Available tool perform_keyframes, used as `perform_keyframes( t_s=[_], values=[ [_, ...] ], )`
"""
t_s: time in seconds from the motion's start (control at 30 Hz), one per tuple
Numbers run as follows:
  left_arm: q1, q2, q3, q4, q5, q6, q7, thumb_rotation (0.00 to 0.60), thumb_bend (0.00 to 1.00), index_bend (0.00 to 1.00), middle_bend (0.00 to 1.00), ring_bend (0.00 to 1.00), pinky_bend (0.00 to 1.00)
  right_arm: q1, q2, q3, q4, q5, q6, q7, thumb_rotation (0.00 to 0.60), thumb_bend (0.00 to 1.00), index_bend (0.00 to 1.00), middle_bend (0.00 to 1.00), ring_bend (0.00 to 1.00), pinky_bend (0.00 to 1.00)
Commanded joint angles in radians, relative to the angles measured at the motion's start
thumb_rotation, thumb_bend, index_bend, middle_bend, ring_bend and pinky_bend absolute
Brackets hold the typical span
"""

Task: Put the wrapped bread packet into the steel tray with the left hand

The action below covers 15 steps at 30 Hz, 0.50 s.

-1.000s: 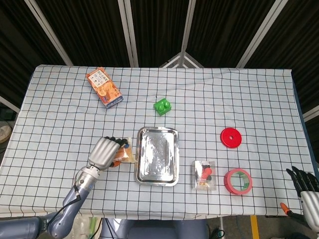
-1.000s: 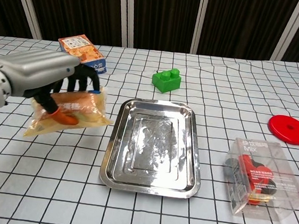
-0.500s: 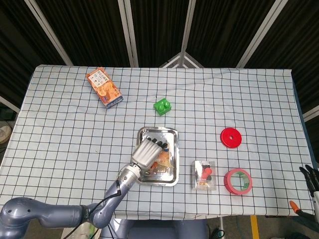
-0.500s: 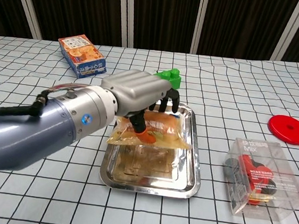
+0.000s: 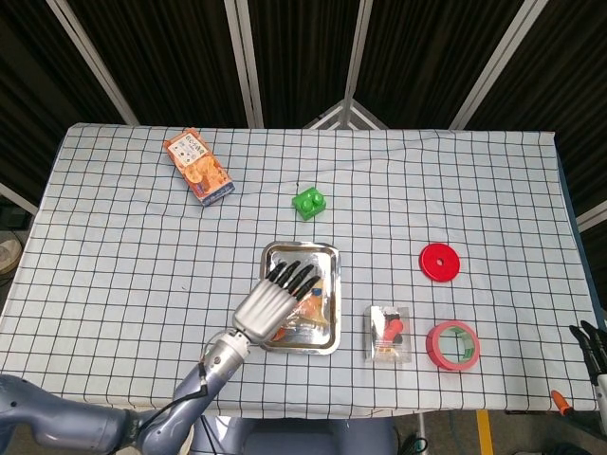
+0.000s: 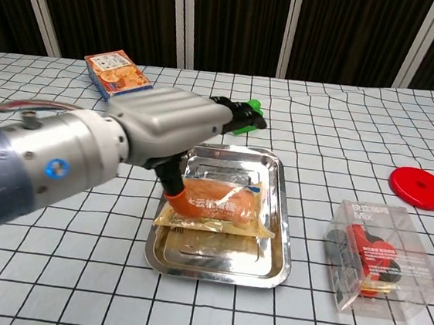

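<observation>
The wrapped bread packet [image 6: 217, 201] lies flat inside the steel tray [image 6: 281, 216], towards its left side. In the head view the packet [image 5: 311, 309] shows only partly under my left hand [image 5: 270, 301]. That hand [image 6: 167, 118] hovers over the tray's left half, fingers stretched out flat and apart, holding nothing. Its orange-tipped thumb hangs close to the packet's left edge. The tray [image 5: 299, 248] sits at the table's middle front. My right hand [image 5: 590, 341] shows only as upright fingertips at the far right edge, empty.
An orange snack box [image 5: 197, 167] lies at the back left, a green block [image 5: 308, 202] just behind the tray. To the right are a red disc [image 5: 441, 262], a clear plastic box [image 6: 374, 257] of small parts and a pink tape roll [image 5: 452, 344].
My left hand carried the packet from left of the tray to over it, let it go in the tray, then spread its fingers and rose. The right hand slid further out of view.
</observation>
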Motion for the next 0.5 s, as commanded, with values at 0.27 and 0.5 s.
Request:
perform_keyframes(
  t_s=[0.27, 0.5],
  values=[
    [0.507, 0.361, 0.558, 0.063, 0.569, 0.585, -0.290, 0.600, 0.05, 0.00, 0.00, 0.00, 0.02, -0.069, -0.024, -0.020, 0.022, -0.097, 0.149, -0.016, 0.600, 0.30, 0.00, 0.00, 0.00, 0.00],
    [0.681, 0.430, 0.572, 0.238, 0.635, 0.789, -0.548, 0.600, 0.04, 0.00, 0.00, 0.00, 0.02, -0.113, -0.053, -0.055, 0.046, -0.180, 0.215, -0.049, 0.600, 0.30, 0.00, 0.00, 0.00, 0.00]
  ],
)
